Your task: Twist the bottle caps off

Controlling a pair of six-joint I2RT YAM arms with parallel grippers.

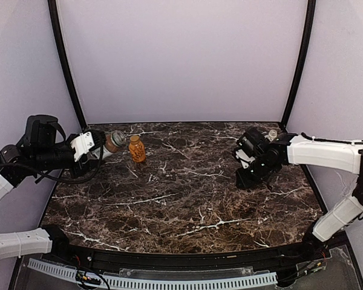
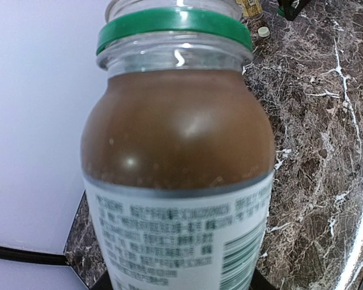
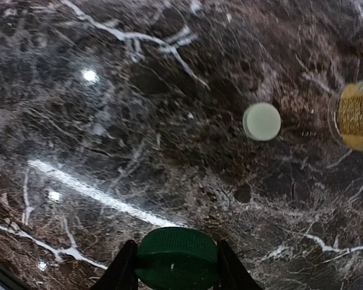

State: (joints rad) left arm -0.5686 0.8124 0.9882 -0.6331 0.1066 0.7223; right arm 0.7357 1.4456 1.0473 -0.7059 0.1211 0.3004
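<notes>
Green cap (image 3: 176, 264) sits pinched by its sides in the right claw (image 3: 176, 275). The left claw (image 1: 98, 151) clamps the brown bottle (image 2: 178, 151) at an upward tilt, open neck toward the upright orange bottle (image 1: 137, 149).

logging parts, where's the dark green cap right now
The dark green cap is clamped in the right gripper, bottom centre of the right wrist view, the cream-white cap lying beyond.

Left wrist view: brown bottle (image 2: 178, 157) cut off at top and bottom edges, its label print (image 2: 169, 241) blurred beyond reading. Right wrist view: dark green cap (image 3: 176, 260) cropped at bottom edge, gold-labelled bottle (image 3: 358, 115) at right edge.
</notes>
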